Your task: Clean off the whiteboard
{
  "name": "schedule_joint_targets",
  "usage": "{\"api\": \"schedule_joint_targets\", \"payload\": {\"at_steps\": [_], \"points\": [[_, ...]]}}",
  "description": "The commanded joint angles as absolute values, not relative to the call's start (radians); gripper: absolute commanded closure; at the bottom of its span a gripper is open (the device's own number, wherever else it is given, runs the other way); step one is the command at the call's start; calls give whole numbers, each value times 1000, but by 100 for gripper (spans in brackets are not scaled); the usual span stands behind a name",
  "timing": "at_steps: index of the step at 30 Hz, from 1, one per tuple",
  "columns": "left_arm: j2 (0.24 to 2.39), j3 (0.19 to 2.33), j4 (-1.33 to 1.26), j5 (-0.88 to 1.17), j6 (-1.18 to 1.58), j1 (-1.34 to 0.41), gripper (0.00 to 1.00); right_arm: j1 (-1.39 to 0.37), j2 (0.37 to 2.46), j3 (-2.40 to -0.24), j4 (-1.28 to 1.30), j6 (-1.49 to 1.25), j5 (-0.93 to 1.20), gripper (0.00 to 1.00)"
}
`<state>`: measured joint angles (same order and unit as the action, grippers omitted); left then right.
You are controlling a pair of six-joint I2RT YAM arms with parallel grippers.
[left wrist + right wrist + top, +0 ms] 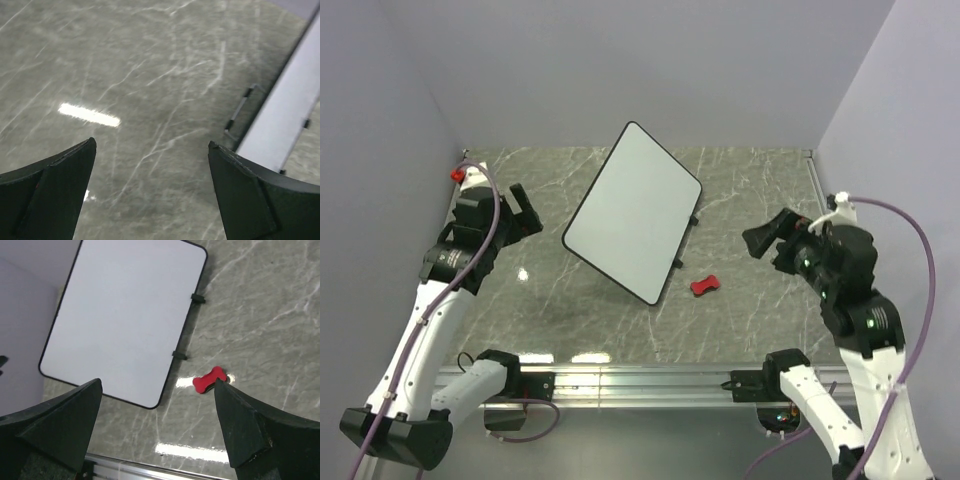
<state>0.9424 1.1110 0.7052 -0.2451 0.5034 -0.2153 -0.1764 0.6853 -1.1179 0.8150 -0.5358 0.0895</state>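
- Top external view: the whiteboard (633, 212) sits mid-table on the grey marbled table (750, 180), turned on a diagonal, with one rounded corner pointing to the back wall.
- Its face reads plain white inside a thin black rim, and two small black feet (694, 218) stick out along its right edge.
- A soft shadow falls on the table off the board's near left edge.
- Just beside the board's near right corner, apart from it, lies a small red eraser (705, 285), shaped like a dog bone.
- Left gripper (525, 212) hangs over the table's left side, well clear of the board, with its fingers spread and nothing between them.
- Left wrist view agrees: the two dark fingers (55, 195) stand wide apart over bare marble, and the board's edge (290, 115) shows off to the right.
- Right gripper (767, 232) hovers over the right side, pointing towards the board, jaws parted and empty.
- Right wrist view looks down between the spread fingers (260, 435) at the whole whiteboard (125, 320) and the red eraser (210, 379) next to it.
- Neither arm touches the board or the eraser.
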Motion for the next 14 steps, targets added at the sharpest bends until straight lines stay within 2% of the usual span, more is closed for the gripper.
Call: {"api": "schedule_joint_targets", "payload": {"at_steps": [1,11,14], "points": [[923,1081,729,-362,545,-212,1,-179,598,-1054,735,-587,141,0],[973,1109,707,-316,532,-213,1,-179,603,-1042,756,-557,189,0],[986,1138,709,-313,512,-221,1,-181,615,-1069,781,-561,134,0]]}}
